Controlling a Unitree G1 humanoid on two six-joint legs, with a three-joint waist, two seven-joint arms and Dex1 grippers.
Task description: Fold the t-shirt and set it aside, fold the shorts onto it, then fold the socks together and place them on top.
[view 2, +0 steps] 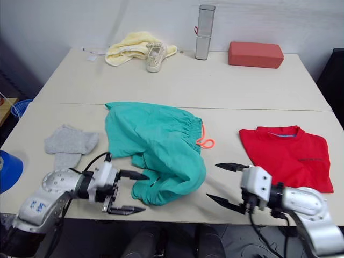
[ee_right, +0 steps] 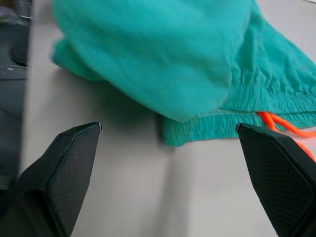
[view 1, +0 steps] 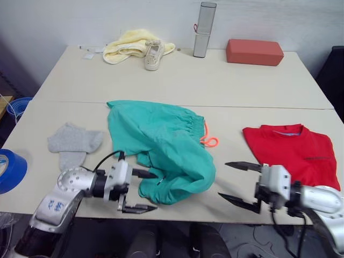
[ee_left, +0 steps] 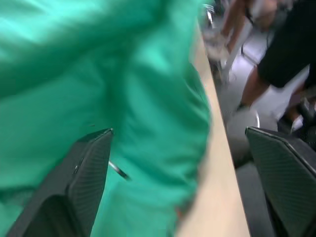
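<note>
At the near edge of the table (view 1: 177,80) both grippers flank the rumpled shorts (view 1: 161,150). On the robot's left, the left gripper (view 1: 144,191) has its fingers spread wide and grips nothing: the upper finger lies against the near left hem of the teal cloth, the lower finger hangs just inside the table edge. Opposite it, the right gripper (view 1: 236,183) is likewise wide open and empty, pointing at the near right lobe of the shorts but apart from it, with bare tabletop between; the right wrist view shows the gathered waistband and the coral drawstring (ee_right: 284,126) ahead of its fingers.

Just behind the right arm lies the t-shirt (view 1: 293,153), folded to a compact red block on the right side of the table, so I judge the first step done and the shorts step in hand, barely begun. Left of the shorts, the socks (view 1: 72,142) rest loose and untouched.

Next, each gripper would need to close on an edge of the shorts, smooth or fold them, then carry them right onto the t-shirt.

Farther back sit a pale yellow cloth (view 1: 129,45) with a beige sneaker (view 1: 153,55), a grey cylinder (view 1: 204,29) and a red block (view 1: 254,52)
</note>
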